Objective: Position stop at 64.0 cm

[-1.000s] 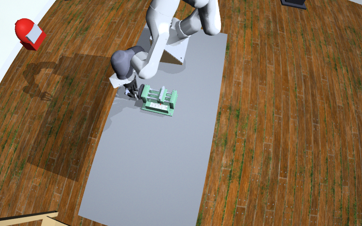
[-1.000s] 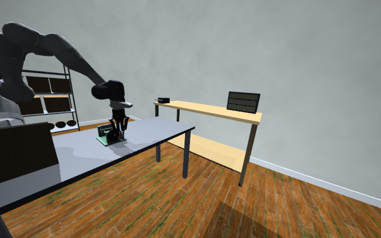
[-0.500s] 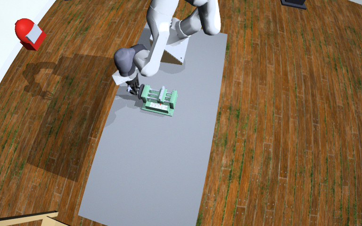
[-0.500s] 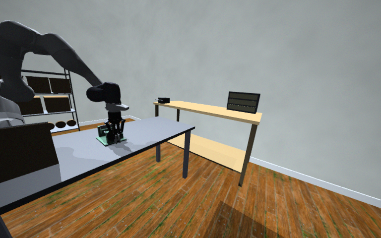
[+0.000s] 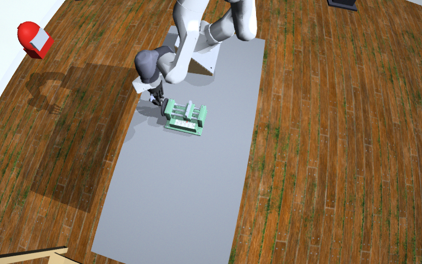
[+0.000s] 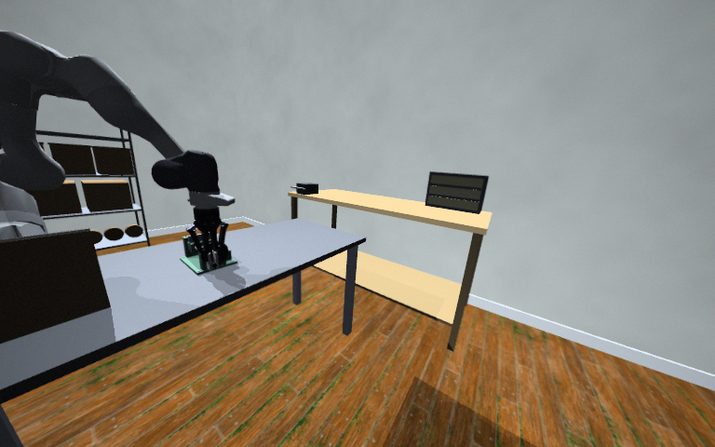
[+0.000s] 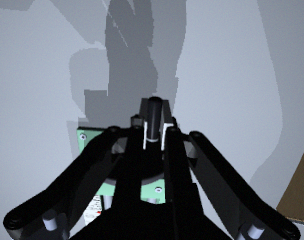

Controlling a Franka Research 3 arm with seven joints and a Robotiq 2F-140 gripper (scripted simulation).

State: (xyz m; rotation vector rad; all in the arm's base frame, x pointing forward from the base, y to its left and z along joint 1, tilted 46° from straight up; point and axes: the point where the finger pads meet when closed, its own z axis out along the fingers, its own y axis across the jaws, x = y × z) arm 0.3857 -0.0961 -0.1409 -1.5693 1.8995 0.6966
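The green stop device (image 5: pixel 171 128) (image 6: pixel 191 264) (image 7: pixel 84 145) stands on the grey table, with its dark handwheel (image 5: pixel 164 107) on the side facing my gripper. The stop (image 5: pixel 188 109) sits on the rods between the two end blocks. A small red pointer (image 5: pixel 187 121) is near the middle of the white scale (image 5: pixel 179 123) (image 7: pixel 92 211); the numbers are too small to read. My gripper (image 5: pixel 159 102) (image 6: pixel 213 261) (image 7: pixel 154 109) points down beside the handwheel, shut on its black crank handle (image 7: pixel 154 116). The gripper's own linkages hide much of the wheel in the wrist view.
The grey table (image 5: pixel 174 183) (image 6: pixel 295 237) carries the arm's base plate (image 5: pixel 211 62) behind the device. A brown-sided block (image 7: pixel 299 195) shows at the right edge of the wrist view. A wooden workbench (image 6: pixel 389 206) and a shelf rack (image 6: pixel 142 221) stand away from the table.
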